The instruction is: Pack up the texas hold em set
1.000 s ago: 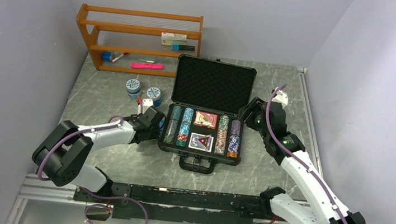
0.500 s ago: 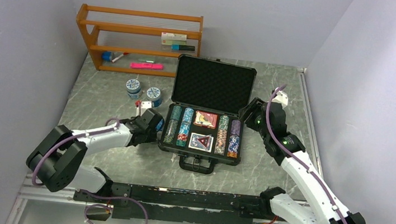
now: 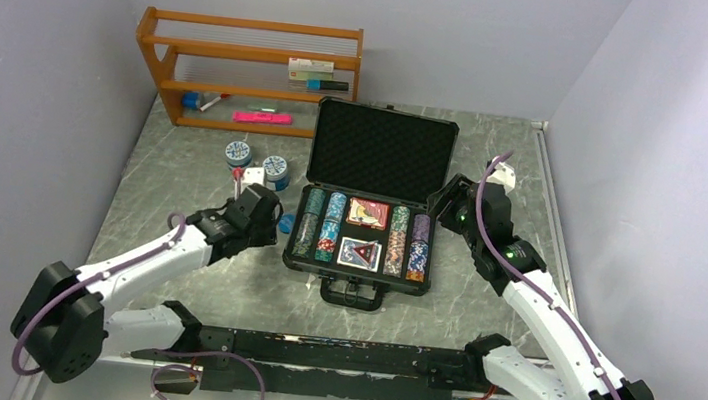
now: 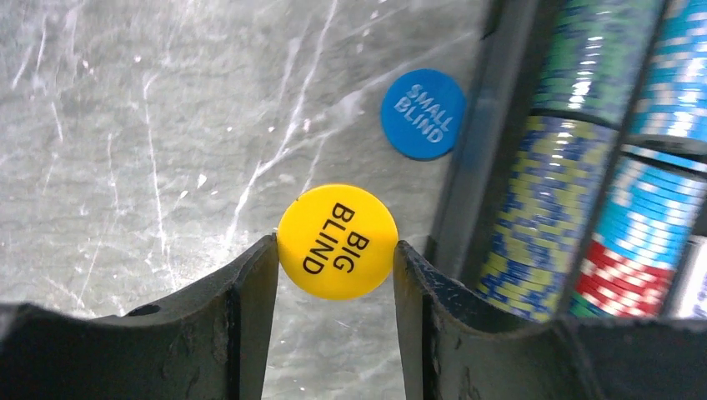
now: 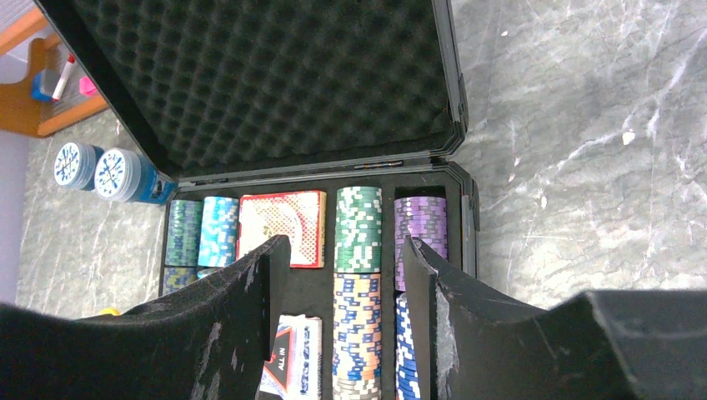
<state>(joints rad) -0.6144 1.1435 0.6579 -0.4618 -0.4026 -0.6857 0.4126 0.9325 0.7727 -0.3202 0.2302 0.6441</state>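
Note:
The black briefcase [image 3: 358, 279] lies open with its foam-lined lid [image 3: 382, 151] upright. Striped chip stacks [image 3: 333, 220] fill its slots, with a red card deck [image 3: 368, 213] and an "ALL IN" plaque [image 3: 360, 253] in the middle. My left gripper [image 3: 270, 217] hovers just left of the case, shut on the yellow "BIG BLIND" button [image 4: 338, 242], which is held by its edges between the fingertips above the table. A blue "SMALL BLIND" button [image 4: 423, 113] lies on the table beside the case wall. My right gripper [image 5: 346, 246] is open and empty above the case's right side.
A wooden shelf [image 3: 244, 72] with markers and boxes stands at the back left. Two round blue-and-white tubs [image 3: 239, 155] [image 3: 275, 168] sit between the shelf and the case. Walls close in on both sides.
My left gripper has risen a little from the table, and the arm's elbow has swung outward. The blue button now shows on the table. The right arm has not moved.

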